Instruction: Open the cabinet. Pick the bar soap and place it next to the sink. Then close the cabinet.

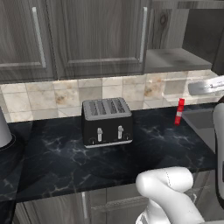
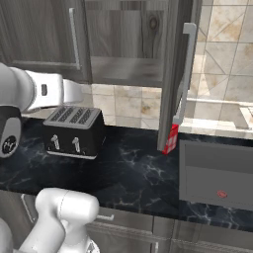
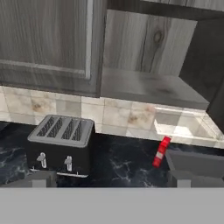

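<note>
The cabinet (image 3: 144, 48) stands with its right door (image 2: 173, 74) swung open and its left door (image 3: 48, 39) shut. Its pale shelf (image 3: 148, 87) lies bare as far as I can see. The bar soap is on the counter by the sink. Down on the right, the dark sink (image 2: 217, 173) is set into the counter, its corner also at the hand view's lower right (image 3: 197, 162). My gripper (image 3: 117, 181) is open and holds nothing. It hangs back from the cabinet, facing the open shelf from above the counter.
A black toaster (image 1: 107, 120) sits on the black marbled counter (image 1: 57, 157) below the shut door. The slim red-and-white bar soap stands by the sink, just under the open door's lower edge. My white arm (image 2: 44, 91) reaches in from the left.
</note>
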{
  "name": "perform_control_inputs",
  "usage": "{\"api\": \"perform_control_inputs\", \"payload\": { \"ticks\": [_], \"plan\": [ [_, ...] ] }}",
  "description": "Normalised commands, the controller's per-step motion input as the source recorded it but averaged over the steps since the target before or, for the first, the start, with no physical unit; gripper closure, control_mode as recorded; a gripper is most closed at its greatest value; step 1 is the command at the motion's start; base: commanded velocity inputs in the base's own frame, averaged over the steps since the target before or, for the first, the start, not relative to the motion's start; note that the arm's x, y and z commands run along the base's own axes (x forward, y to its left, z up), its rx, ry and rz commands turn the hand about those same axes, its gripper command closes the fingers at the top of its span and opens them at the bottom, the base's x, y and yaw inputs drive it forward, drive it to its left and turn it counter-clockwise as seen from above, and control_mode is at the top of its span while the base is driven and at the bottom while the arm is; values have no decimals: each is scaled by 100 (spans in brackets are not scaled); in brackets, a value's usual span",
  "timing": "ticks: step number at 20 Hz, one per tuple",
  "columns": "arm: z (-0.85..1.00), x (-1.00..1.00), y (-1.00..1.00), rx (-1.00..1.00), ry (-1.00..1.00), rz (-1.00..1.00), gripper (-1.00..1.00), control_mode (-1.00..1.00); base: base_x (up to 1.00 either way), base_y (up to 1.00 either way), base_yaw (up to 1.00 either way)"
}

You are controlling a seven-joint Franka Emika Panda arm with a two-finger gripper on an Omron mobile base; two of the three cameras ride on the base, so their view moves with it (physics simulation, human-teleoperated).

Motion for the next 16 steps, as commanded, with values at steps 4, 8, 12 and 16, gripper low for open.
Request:
{"api": "perform_control_inputs", "payload": {
  "ticks": [4,8,12,16],
  "plan": [
    [17,-33,36,3,0,29,-100,-100,0,0,0],
    [0,0,34,10,-2,7,-100,-100,0,0,0],
    [0,0,24,18,0,0,-100,-100,0,0,0],
    [0,0,12,25,0,-6,-100,-100,0,0,0]
  ]
}}
